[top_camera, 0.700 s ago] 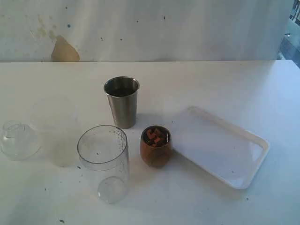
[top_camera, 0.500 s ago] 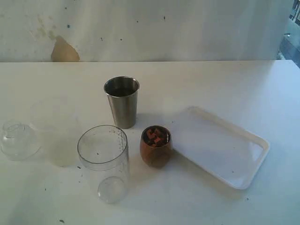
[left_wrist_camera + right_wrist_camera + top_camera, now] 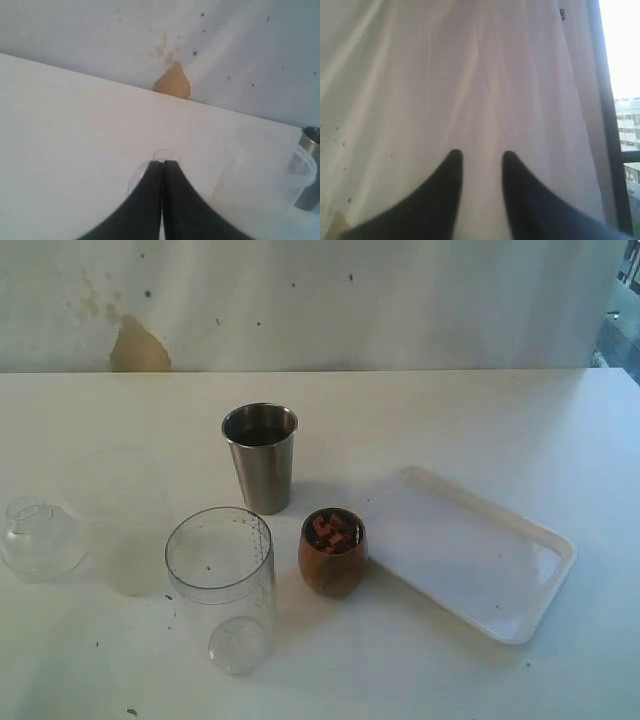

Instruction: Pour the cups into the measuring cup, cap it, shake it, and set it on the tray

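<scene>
No gripper shows in the exterior view. The steel tumbler (image 3: pixel 260 455) stands upright at mid-table. In front of it to the right is the brown wooden cup (image 3: pixel 332 552), holding reddish pieces. The clear measuring cup (image 3: pixel 221 585) stands open to the left of the wooden cup. The dome cap (image 3: pixel 40 538) rests at the far left, neck up. The white tray (image 3: pixel 470 552) lies bare at the right. In the left wrist view my left gripper (image 3: pixel 163 163) is shut on nothing, with the cap (image 3: pixel 165 154) just past its tips. My right gripper (image 3: pixel 480 156) is open, facing a curtain.
A frosted plastic cup (image 3: pixel 120 522) stands between the cap and the measuring cup; it also shows in the left wrist view as the frosted cup (image 3: pixel 267 182), with the tumbler (image 3: pixel 310 167) beyond it. A white curtain with a brown stain (image 3: pixel 138 348) hangs behind the table.
</scene>
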